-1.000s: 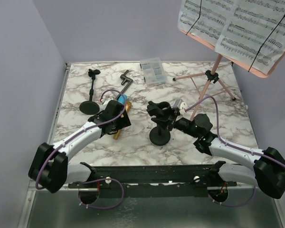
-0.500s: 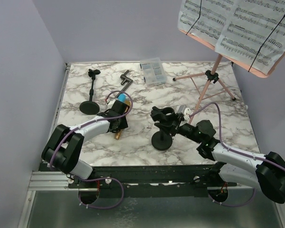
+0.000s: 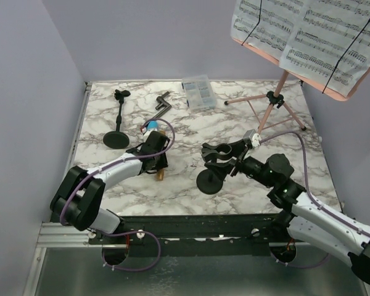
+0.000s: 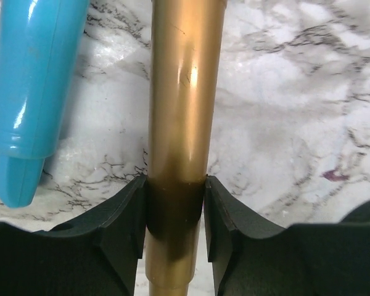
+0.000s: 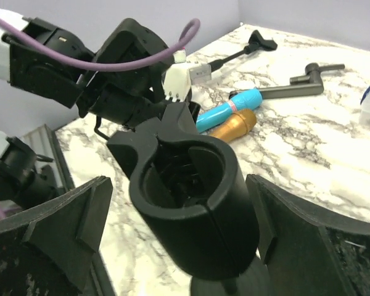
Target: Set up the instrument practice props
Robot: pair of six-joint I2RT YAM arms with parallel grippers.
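While left pincer (image 4: 174, 191) grips gold microphone (image 4: 184, 92), right pincer (image 5: 182, 231) gapes around pole clip (image 5: 194, 185).

Marble-patterned table (image 3: 191, 126), white with grey veining, fills the middle of my overhead view. Small clear plastic box (image 3: 197, 91) lies flat at upper centre, near the back edge; dark marks show through it, too small for me to read. Dark grey L-shaped bar (image 3: 163, 102) lies just left of the box, not touching it. Lavender walls (image 3: 142, 37) at left and top. Black rail (image 3: 197, 225) runs along the table's lower edge, with a grey metal sheet (image 3: 191, 271) at the very bottom.
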